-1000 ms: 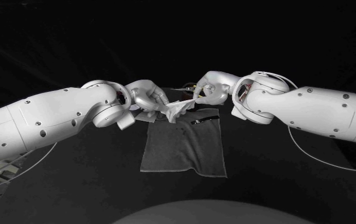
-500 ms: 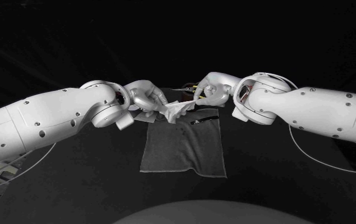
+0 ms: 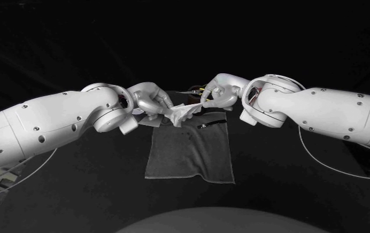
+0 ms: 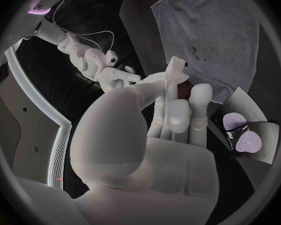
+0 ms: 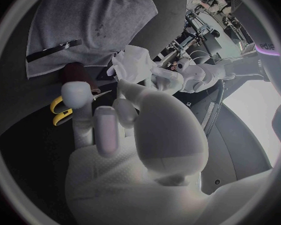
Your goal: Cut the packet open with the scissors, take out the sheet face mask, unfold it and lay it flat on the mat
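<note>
Both hands have barely shifted over the last second, holding still over the far end of the mat (image 3: 193,153), and the sheet face mask (image 3: 182,114) stays bunched between them. The left hand (image 3: 151,100) pinches one side of the mask in its fingertips and the right hand (image 3: 219,95) pinches the other, so each hand is closed on the sheet and neither is free. The mask hangs crumpled just above the mat's far edge, not yet spread. The opened packet (image 3: 129,126) lies on the table (image 3: 92,190) beside the left hand, and the scissors (image 5: 59,110) rest near the right hand, off the mat. The main risk is probably tearing: the sheet looks thin and folded on itself, and pulling the hands apart while its layers cling could rip it at a pinch point. A light pinch could instead let one side slip, dropping the mask in a heap. It could also come down partly off the mat, or over the dark strip (image 3: 209,124) lying near the mat's far right edge, if it is lowered before it is centred.
</note>
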`<action>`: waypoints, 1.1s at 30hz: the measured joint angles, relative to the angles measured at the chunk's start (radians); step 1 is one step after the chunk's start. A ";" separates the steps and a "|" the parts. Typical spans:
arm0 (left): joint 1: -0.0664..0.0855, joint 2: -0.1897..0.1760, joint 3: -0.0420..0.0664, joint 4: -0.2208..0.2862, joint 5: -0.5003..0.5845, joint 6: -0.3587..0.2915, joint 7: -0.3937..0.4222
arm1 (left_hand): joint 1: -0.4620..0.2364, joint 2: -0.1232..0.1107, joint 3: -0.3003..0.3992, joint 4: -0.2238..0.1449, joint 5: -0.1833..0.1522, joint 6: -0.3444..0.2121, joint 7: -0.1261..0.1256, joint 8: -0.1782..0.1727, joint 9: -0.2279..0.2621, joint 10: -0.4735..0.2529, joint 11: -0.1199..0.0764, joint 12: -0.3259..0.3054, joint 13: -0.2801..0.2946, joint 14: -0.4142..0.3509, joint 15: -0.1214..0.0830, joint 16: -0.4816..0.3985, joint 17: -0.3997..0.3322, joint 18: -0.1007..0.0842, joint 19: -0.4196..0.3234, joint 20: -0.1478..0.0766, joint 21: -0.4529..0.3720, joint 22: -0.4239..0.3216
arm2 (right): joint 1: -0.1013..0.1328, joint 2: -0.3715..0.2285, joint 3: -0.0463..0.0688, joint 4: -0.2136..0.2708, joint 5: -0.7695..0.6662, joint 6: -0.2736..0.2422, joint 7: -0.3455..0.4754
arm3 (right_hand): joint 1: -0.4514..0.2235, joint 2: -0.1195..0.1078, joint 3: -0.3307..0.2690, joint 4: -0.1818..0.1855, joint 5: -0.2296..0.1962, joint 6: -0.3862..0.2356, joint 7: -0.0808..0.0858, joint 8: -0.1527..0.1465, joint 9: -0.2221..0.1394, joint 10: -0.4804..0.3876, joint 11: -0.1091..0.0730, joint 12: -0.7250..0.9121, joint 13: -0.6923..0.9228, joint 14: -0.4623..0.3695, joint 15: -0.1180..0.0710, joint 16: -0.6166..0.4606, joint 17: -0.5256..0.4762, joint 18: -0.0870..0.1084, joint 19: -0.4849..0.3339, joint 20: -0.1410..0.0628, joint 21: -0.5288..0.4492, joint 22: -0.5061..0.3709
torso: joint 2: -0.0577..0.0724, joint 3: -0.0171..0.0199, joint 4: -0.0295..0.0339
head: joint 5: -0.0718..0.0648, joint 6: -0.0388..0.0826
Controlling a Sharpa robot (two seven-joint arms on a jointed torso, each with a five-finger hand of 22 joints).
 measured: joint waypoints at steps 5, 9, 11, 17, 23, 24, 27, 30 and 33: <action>0.000 -0.001 0.000 -0.001 0.005 -0.006 0.003 | -0.002 -0.002 0.000 0.000 0.000 0.001 0.001 0.000 0.000 0.000 0.000 0.000 0.000 0.004 0.000 0.000 0.000 -0.006 0.006 0.001 0.000 0.002 | 0.000 -0.004 0.000 0.004 0.007 -0.001 0.000 | 0.000 0.000 0.000 0.000 0.000 0.000 0.000 0.000 0.000 0.000 0.000 0.000 0.000 0.000 0.000 0.000 -0.001 0.000 0.000 0.000 0.000 0.000 | 0.000 -0.0002 0.0004 | 0.000 0.001; 0.000 -0.001 0.000 -0.005 0.013 -0.012 0.003 | -0.004 -0.004 0.000 0.000 0.000 0.002 0.002 0.000 0.000 0.005 -0.002 -0.001 -0.001 0.007 0.000 0.000 0.003 -0.006 0.007 0.000 0.004 0.003 | -0.001 -0.009 0.000 0.012 0.008 -0.002 0.000 | 0.000 0.000 0.003 -0.003 -0.001 0.000 0.000 0.000 0.000 0.000 0.000 0.000 -0.001 0.000 0.000 0.000 -0.001 0.000 0.000 0.000 0.000 0.000 | 0.000 -0.0002 0.0012 | 0.001 0.000; 0.000 -0.002 0.000 -0.007 0.019 -0.015 0.003 | -0.004 -0.004 0.000 0.000 0.000 0.002 0.002 0.000 0.000 0.005 -0.002 -0.001 -0.001 0.007 0.000 0.000 0.003 -0.006 0.007 0.000 0.004 0.004 | -0.001 -0.010 0.000 0.016 0.009 -0.003 0.000 | 0.000 0.000 0.003 -0.003 -0.001 0.000 0.000 0.000 0.000 0.000 0.000 0.000 -0.001 0.000 0.000 0.000 -0.001 0.000 0.000 0.000 0.000 -0.001 | 0.000 -0.0004 0.0012 | 0.001 0.000; 0.000 -0.003 0.000 -0.009 0.041 -0.019 0.003 | -0.008 0.000 0.000 0.000 0.000 0.002 0.002 0.000 0.000 0.005 -0.002 -0.002 -0.001 0.007 0.000 0.004 0.003 -0.007 0.007 0.000 0.004 0.006 | -0.003 -0.011 0.000 0.022 0.009 -0.002 0.000 | 0.000 0.000 0.003 -0.003 -0.001 -0.001 0.001 0.000 0.000 0.000 0.000 -0.001 -0.001 0.000 0.000 0.000 -0.001 0.000 0.000 0.000 0.000 -0.002 | -0.001 -0.0004 0.0007 | 0.002 0.000; 0.000 -0.003 -0.001 -0.009 0.066 -0.013 0.006 | -0.009 -0.001 0.000 0.000 0.000 0.004 0.004 0.000 0.002 0.005 -0.002 -0.002 -0.001 0.007 0.000 0.004 0.003 -0.007 0.007 0.000 0.004 0.006 | -0.005 0.003 -0.001 0.011 0.011 -0.010 0.000 | 0.000 0.000 0.003 -0.003 -0.001 -0.001 0.001 0.001 0.000 0.000 0.000 -0.013 -0.012 0.000 0.000 -0.009 0.000 0.000 0.000 0.000 -0.025 -0.008 | 0.000 -0.0004 0.0004 | 0.002 0.000; 0.000 -0.003 -0.001 -0.009 0.072 -0.010 0.007 | -0.009 -0.001 0.000 0.000 0.000 0.004 0.004 0.000 0.002 0.005 -0.002 -0.002 -0.001 0.007 0.000 0.004 0.001 -0.007 0.007 0.000 0.004 0.006 | -0.005 0.006 -0.001 0.007 0.013 -0.014 -0.001 | 0.000 0.000 0.003 -0.003 -0.001 -0.001 0.001 0.001 0.000 -0.001 0.000 -0.018 -0.015 0.000 0.000 -0.012 0.000 0.002 0.000 0.000 -0.033 -0.010 | 0.000 -0.0004 0.0001 | 0.002 0.000; 0.000 -0.003 -0.001 -0.004 0.092 0.006 0.012 | -0.009 -0.001 0.003 -0.003 0.000 0.004 0.004 -0.001 0.002 0.005 -0.002 -0.002 -0.001 0.007 0.000 0.004 -0.004 -0.007 0.007 0.000 0.004 0.006 | -0.008 0.016 -0.002 -0.002 0.026 -0.034 -0.001 | -0.001 0.000 0.009 0.001 -0.001 -0.006 0.006 0.005 0.000 -0.023 0.004 -0.047 -0.041 0.000 0.000 -0.030 0.000 0.017 -0.012 0.000 -0.069 -0.022 | 0.000 -0.0004 0.0000 | 0.003 0.000; 0.000 -0.003 -0.001 0.003 0.111 0.022 0.018 | -0.010 -0.003 0.003 -0.003 0.000 0.004 0.004 -0.001 0.002 0.005 -0.002 -0.002 -0.001 0.007 0.000 0.004 -0.003 -0.007 0.007 0.000 0.004 0.006 | -0.015 0.022 -0.003 -0.009 0.048 -0.061 0.001 | -0.012 -0.012 0.013 0.001 -0.001 -0.021 0.016 0.029 0.000 -0.058 0.010 -0.105 -0.085 -0.002 0.002 -0.053 0.000 0.018 -0.032 0.002 -0.124 -0.040 | 0.000 -0.0002 0.0001 | 0.004 0.001; 0.000 -0.003 -0.001 0.011 0.130 0.033 0.022 | -0.010 -0.003 0.003 -0.003 0.000 0.004 0.004 -0.002 0.002 0.005 -0.002 -0.002 -0.001 0.007 0.000 0.004 -0.003 -0.007 0.007 0.000 0.008 0.006 | -0.021 0.026 -0.004 -0.013 0.072 -0.088 0.005 | -0.030 -0.021 -0.003 -0.001 0.000 -0.048 0.022 0.040 0.023 -0.118 0.017 -0.204 -0.162 -0.002 0.002 -0.112 0.000 0.037 -0.069 0.007 -0.215 -0.073 | 0.000 -0.0002 0.0002 | 0.004 0.001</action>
